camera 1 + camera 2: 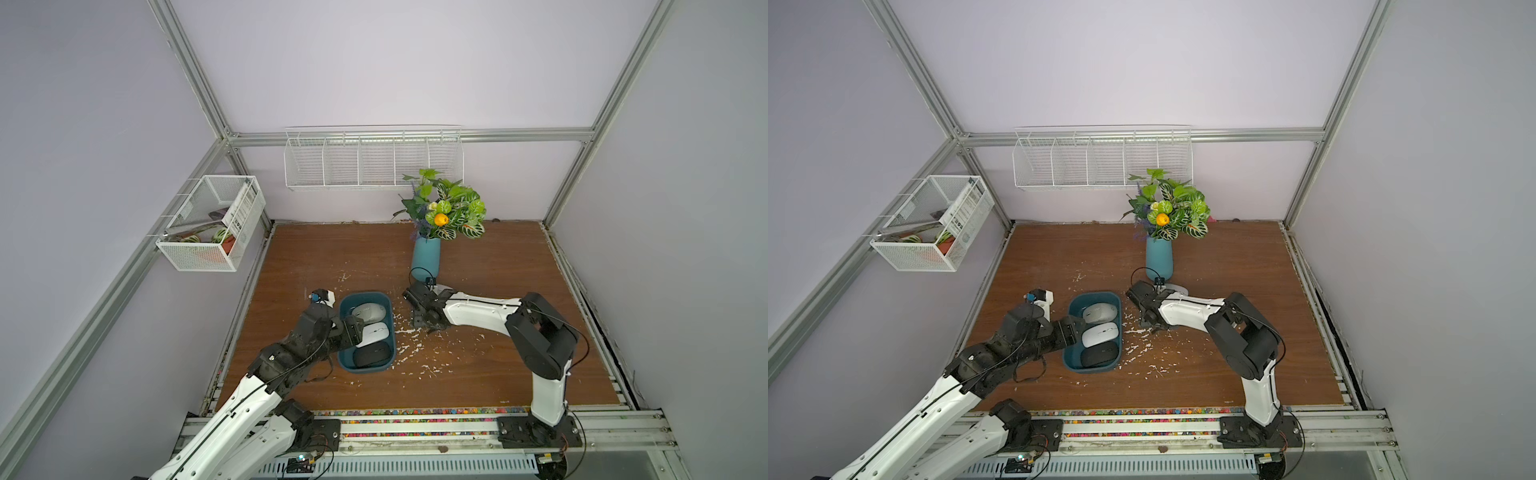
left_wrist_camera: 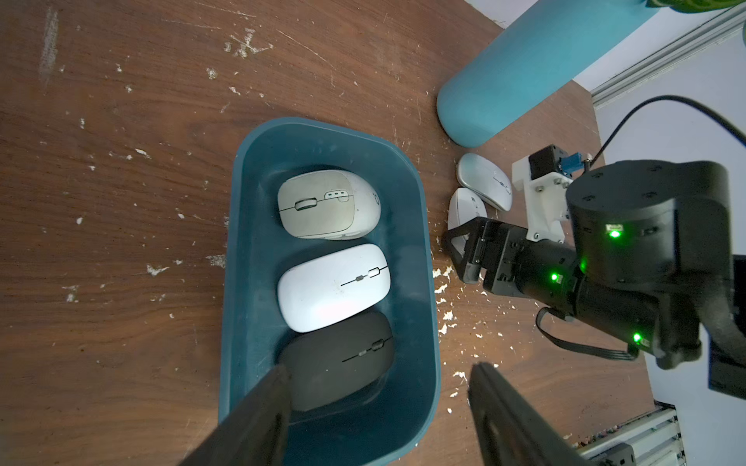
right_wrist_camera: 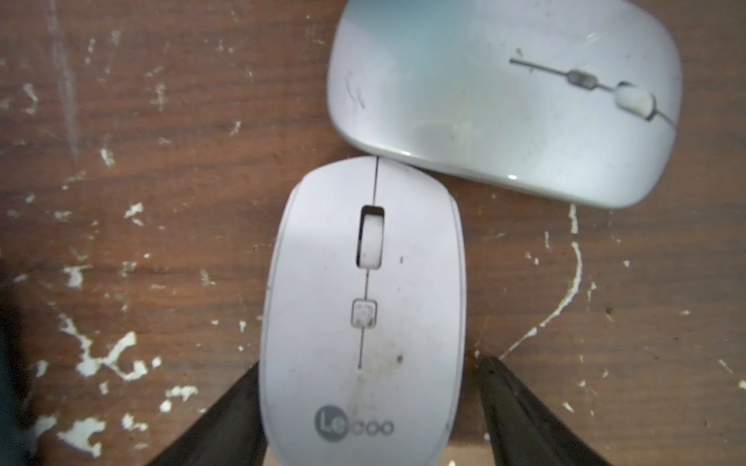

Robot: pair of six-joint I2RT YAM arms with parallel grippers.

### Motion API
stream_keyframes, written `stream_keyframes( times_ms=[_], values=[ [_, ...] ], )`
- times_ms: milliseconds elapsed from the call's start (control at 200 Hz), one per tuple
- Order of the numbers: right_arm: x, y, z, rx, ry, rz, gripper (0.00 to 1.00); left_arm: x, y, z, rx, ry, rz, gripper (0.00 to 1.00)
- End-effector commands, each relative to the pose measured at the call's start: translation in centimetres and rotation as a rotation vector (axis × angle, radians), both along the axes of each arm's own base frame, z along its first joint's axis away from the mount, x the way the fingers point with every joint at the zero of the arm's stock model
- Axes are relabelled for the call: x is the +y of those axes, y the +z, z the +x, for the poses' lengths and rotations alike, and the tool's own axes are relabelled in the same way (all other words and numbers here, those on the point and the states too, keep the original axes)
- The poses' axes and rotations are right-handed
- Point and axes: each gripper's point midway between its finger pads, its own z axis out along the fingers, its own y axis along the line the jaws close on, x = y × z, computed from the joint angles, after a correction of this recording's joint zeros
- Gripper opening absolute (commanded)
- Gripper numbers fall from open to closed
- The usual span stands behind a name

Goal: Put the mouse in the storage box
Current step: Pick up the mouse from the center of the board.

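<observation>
Three mice [image 2: 333, 286] (beige, white, black) in storage box [image 2: 236, 250] | two outside at right | right gripper [image 3: 369, 362] astride Lecoo mouse [image 3: 363, 306], not clamped | left gripper [image 2: 381, 367] wide, empty

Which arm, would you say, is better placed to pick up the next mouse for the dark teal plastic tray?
Right. The right gripper straddles the white Lecoo-branded mouse on the wooden table, while the left gripper hovers open above the dark teal plastic tray.
</observation>
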Motion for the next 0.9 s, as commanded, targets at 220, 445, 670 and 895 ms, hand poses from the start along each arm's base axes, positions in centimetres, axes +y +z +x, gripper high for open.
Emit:
stream_keyframes(
  times_ms=[220,445,670,895],
  values=[
    [-0.8,-2.9,-0.2,0.072,-0.043,-0.009,0.76,0.0,0.0,0.0,-0.011,-0.010,0.008,0.74],
    [-0.6,-3.0,-0.1,0.078,-0.038,-0.006,0.64,0.0,0.0,0.0,-0.011,-0.011,0.007,0.74],
    [0.6,-0.8,0.1,0.008,0.060,0.011,0.44,-0.1,0.0,0.0,-0.008,-0.016,0.002,0.74],
    [4.6,6.8,-1.7,-0.218,0.377,0.002,0.37,-0.9,0.7,-0.5,-0.016,-0.061,-0.033,0.74]
  ],
)
